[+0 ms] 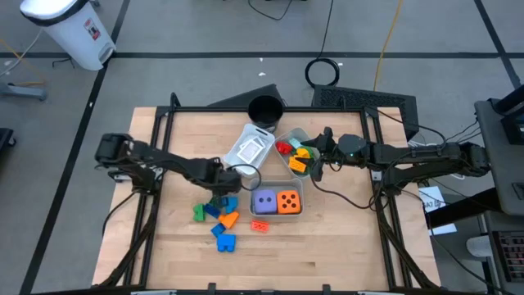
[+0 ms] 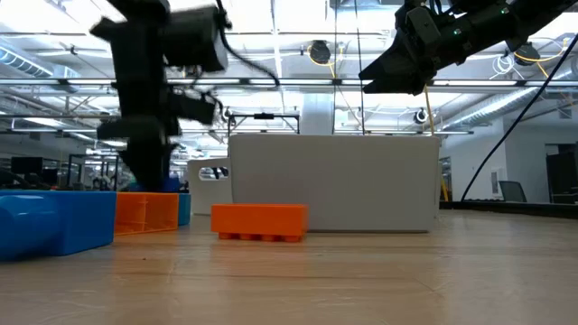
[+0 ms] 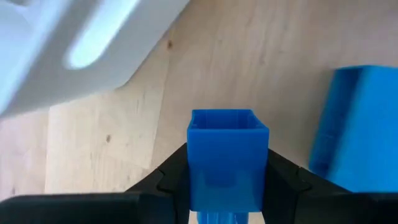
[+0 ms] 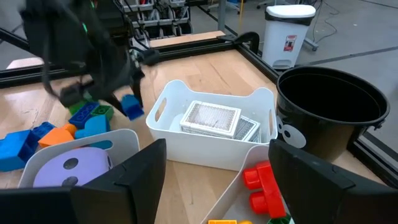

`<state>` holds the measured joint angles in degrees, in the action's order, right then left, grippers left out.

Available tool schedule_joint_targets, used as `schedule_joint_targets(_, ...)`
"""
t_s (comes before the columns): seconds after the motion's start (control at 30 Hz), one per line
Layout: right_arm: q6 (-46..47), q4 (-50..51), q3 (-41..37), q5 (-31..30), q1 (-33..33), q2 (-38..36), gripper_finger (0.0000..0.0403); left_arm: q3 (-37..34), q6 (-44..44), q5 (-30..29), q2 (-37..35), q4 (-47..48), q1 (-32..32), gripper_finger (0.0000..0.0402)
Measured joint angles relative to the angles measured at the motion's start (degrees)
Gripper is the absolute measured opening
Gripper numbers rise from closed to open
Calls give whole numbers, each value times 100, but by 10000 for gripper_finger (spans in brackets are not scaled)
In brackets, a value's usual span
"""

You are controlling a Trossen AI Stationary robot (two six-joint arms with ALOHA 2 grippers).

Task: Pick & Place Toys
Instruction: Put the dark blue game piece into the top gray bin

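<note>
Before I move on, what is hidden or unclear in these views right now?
- Low view: the white tray blocks everything behind it.
- Left wrist view: the held blue block's lower end is cut off; the left gripper covers its sides.
- High view: the left gripper hides part of the block pile.

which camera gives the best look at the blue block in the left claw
The left wrist view: the blue block fills the frame between the left claw fingers. The right wrist view shows it small and distant. The high view mostly hides it; in the low view I cannot pick it out.
</note>
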<state>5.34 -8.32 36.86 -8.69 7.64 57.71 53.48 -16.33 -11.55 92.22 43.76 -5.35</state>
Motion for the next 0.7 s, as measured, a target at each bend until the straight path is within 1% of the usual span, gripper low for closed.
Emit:
schedule_joint_targets(0.1,0,0,0,0,0,0,256,1,-243,-18,-463,-46,-138,136)
schedule_joint_targets(0.2,0,0,0,0,0,-1,256,3,-371,-305,-987,-509,-317,136)
schedule_joint_targets(0.33,30,-5,0,0,0,0,256,10,-223,-1055,-1337,-1993,-613,136)
schedule_joint_targets(0.4,75,-27,0,0,-16,0,256,10,46,-1441,-1336,-2876,-748,136)
schedule_joint_targets(0.47,94,-56,0,0,-55,0,256,13,459,-1690,-1188,-3817,-844,136)
schedule_joint_targets(0.6,-58,-119,0,5,-234,12,256,14,1501,-1738,-734,-5515,-878,136)
schedule_joint_targets(0.7,-370,-180,-2,43,-424,15,256,14,2092,-1583,-373,-6495,-828,136)
